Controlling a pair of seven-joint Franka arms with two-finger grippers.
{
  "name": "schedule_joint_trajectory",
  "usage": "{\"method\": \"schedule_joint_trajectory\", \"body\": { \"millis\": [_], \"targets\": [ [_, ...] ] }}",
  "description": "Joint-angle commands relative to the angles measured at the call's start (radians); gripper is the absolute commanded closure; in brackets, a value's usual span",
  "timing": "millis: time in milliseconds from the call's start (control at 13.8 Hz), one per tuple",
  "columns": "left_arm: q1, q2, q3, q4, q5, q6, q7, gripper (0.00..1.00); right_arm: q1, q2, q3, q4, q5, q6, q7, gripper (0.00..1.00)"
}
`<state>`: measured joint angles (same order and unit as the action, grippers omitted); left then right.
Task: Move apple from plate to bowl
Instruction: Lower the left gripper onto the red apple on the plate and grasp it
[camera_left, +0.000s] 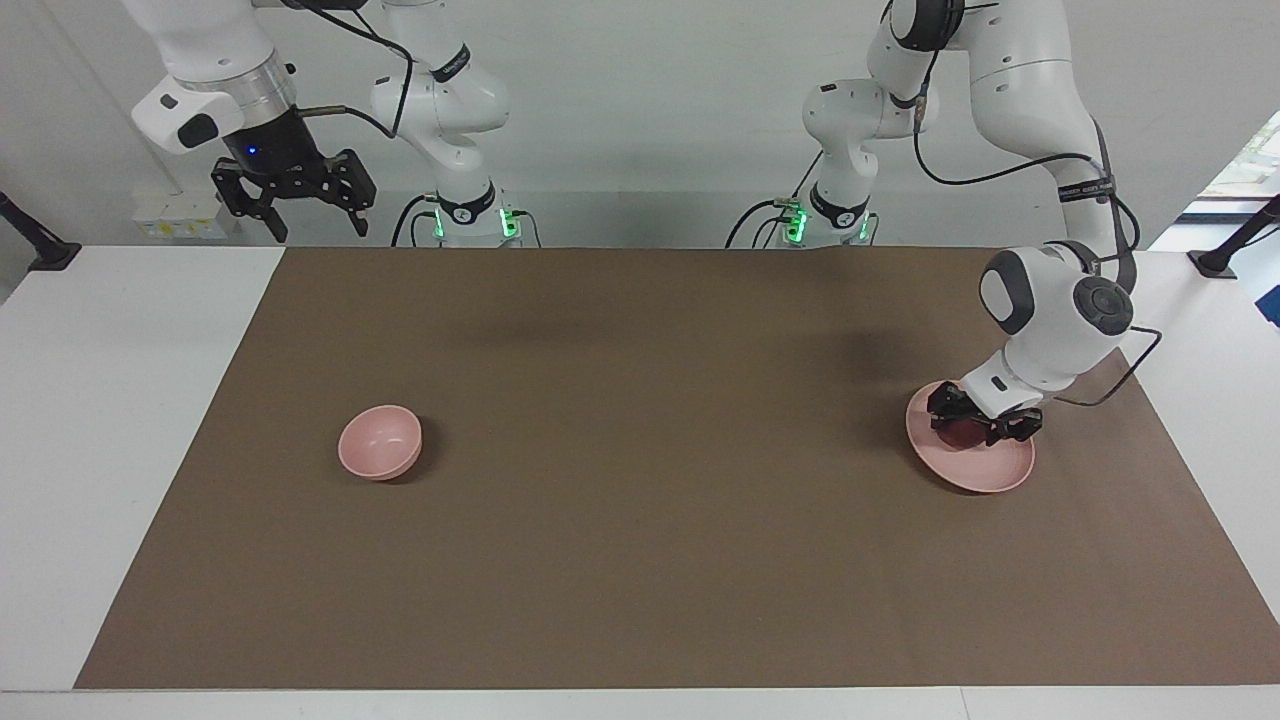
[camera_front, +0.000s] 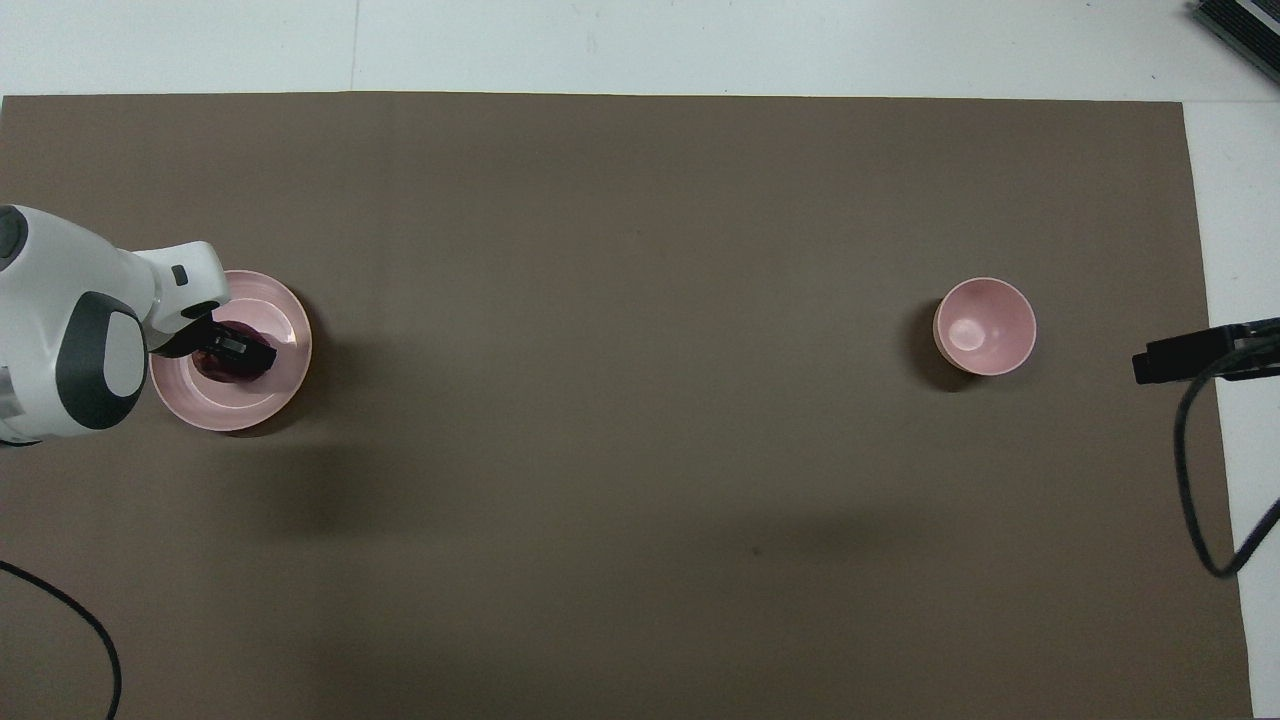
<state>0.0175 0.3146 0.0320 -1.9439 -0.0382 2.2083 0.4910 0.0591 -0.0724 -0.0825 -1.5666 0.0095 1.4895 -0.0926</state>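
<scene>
I see the L gripper (camera_left: 981, 422) down on the plate (camera_left: 985, 471), fingers either side of the apple (camera_left: 962, 430); can't tell if clenched; R gripper (camera_left: 294, 205) waits, spread; bowl (camera_left: 379, 441) well apart.

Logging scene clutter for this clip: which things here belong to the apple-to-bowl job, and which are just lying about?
Part of the job:
- apple, on the plate
- plate, at the left arm's end
- bowl, empty, at the right arm's end
- left hand, down around the apple

Lying about:
- brown mat under everything
- right hand, raised, open, waiting
</scene>
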Motion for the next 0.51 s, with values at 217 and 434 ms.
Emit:
{"method": "schedule_joint_trajectory", "body": {
  "millis": [217, 434],
  "targets": [
    [0.002, -0.005, -0.006, 0.120, 0.001, -0.119, -0.017, 1.00, -0.010, -0.017, 0.004, -0.016, 0.007, 0.002, -0.029, 0.00],
    [-0.007, -0.023, -0.015, 0.167, 0.001, -0.177, -0.113, 1.00, -0.010, -0.017, 0.004, -0.016, 0.007, 0.002, -0.029, 0.00]
  ]
}}
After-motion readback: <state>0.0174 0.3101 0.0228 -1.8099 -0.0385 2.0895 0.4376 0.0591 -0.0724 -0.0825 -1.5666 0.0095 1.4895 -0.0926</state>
